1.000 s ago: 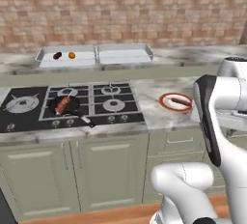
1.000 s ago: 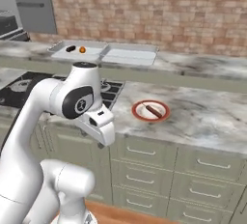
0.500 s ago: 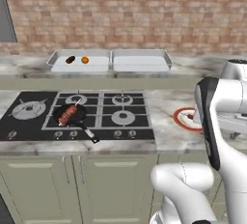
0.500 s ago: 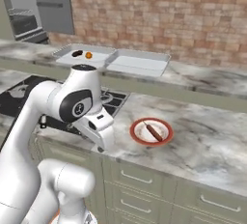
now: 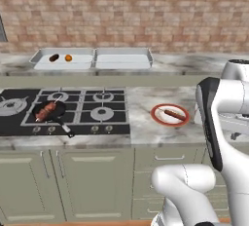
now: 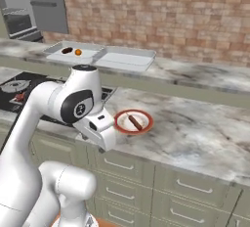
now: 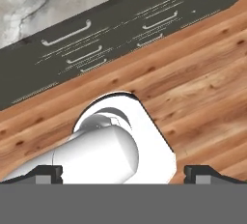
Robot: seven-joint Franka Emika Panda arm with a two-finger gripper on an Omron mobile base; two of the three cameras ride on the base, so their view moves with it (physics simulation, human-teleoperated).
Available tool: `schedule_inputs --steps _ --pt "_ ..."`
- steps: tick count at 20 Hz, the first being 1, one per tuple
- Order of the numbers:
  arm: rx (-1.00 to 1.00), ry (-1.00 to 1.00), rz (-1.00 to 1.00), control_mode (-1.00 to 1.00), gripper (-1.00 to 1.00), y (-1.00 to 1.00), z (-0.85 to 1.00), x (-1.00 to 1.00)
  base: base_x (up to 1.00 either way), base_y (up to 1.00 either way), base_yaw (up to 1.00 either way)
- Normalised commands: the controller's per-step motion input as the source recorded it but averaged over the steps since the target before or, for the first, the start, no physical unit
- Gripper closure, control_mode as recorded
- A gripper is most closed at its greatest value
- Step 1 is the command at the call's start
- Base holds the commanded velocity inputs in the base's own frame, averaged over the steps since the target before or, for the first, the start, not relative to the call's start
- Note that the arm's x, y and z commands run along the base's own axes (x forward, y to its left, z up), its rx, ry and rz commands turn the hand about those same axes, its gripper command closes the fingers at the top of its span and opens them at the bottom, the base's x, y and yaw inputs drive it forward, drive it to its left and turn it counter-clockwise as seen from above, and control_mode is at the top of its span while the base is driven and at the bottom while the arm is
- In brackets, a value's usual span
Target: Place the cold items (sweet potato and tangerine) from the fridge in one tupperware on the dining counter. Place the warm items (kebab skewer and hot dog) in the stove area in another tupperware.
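On the dining counter (image 5: 194,62) (image 6: 195,77) stand two tupperwares. The left one (image 5: 44,64) (image 6: 56,49) holds the sweet potato (image 5: 54,57) (image 6: 67,51) and the tangerine (image 5: 68,58) (image 6: 78,52). The right one (image 5: 124,59) (image 6: 124,58) holds nothing. The kebab skewer (image 5: 47,110) lies in a black pan on the stove (image 5: 92,115) (image 6: 10,86). The hot dog (image 5: 172,115) (image 6: 134,122) rests on an orange-rimmed plate. My gripper (image 7: 124,174) is open, folded low beside my body, facing the wooden floor. I cannot tell if the grey cabinet (image 6: 49,3) is the fridge.
The marbled near counter (image 5: 141,98) (image 6: 195,133) runs over sage green cupboards and drawers (image 5: 73,181) (image 6: 136,177). No pan sits on the stove's left burner. A brick wall (image 5: 126,15) backs the scene. My own arm (image 5: 219,122) blocks the right of the left base view.
Both base views have shifted and the counters look nearer: the base has driven. The arm keeps its folded pose and the gripper stays open. Nothing on the counters has moved.
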Motion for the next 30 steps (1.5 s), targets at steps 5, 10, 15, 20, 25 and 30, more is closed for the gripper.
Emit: schedule_inputs --steps 5,10,15,20,25,30 --pt "0.00 0.00 0.00 1.00 -1.00 0.00 0.00 0.00 0.09 -0.32 -0.06" --pt "0.00 0.00 0.00 1.00 -1.00 0.00 0.00 0.00 0.30 -0.27 -0.06" --pt "0.00 0.00 0.00 1.00 -1.00 0.00 0.00 0.00 0.00 0.00 0.00" --pt "0.00 0.00 0.00 1.00 -1.00 0.00 0.00 0.00 0.00 0.00 0.00" --pt "0.00 0.01 0.06 -1.00 -1.00 -0.12 0.08 0.35 0.00 0.00 0.00" --pt "-0.05 0.00 0.32 -1.00 -1.00 -0.06 0.08 0.89 0.00 0.00 0.00"
